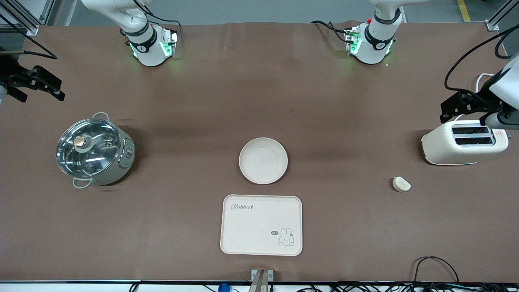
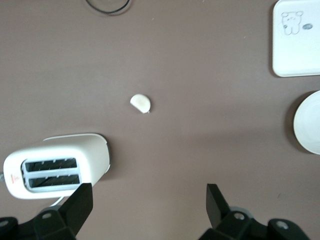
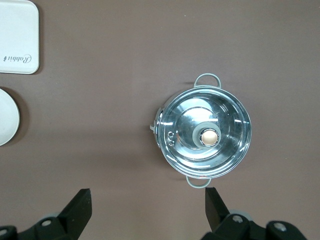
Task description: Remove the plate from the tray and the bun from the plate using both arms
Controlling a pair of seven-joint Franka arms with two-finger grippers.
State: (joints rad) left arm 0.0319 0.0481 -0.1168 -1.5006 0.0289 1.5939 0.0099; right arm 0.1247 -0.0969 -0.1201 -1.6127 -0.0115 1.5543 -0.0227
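Note:
The round cream-white plate (image 1: 263,160) lies on the brown table mid-table, just farther from the front camera than the rabbit tray (image 1: 261,225). Its edge shows in the left wrist view (image 2: 308,122) and in the right wrist view (image 3: 7,123). The small pale bun (image 1: 401,184) lies near the toaster (image 1: 464,142), nearer the camera; it also shows in the left wrist view (image 2: 141,103). My left gripper (image 1: 466,110) (image 2: 147,205) is open and empty, up over the toaster's end of the table. My right gripper (image 1: 38,87) (image 3: 147,207) is open and empty, up in the air beside the pot (image 1: 95,150).
The lidded steel pot (image 3: 205,136) stands toward the right arm's end. The white two-slot toaster (image 2: 55,165) stands toward the left arm's end. The cream rectangular tray (image 2: 297,37) lies near the table's front edge. Cables lie along that front edge.

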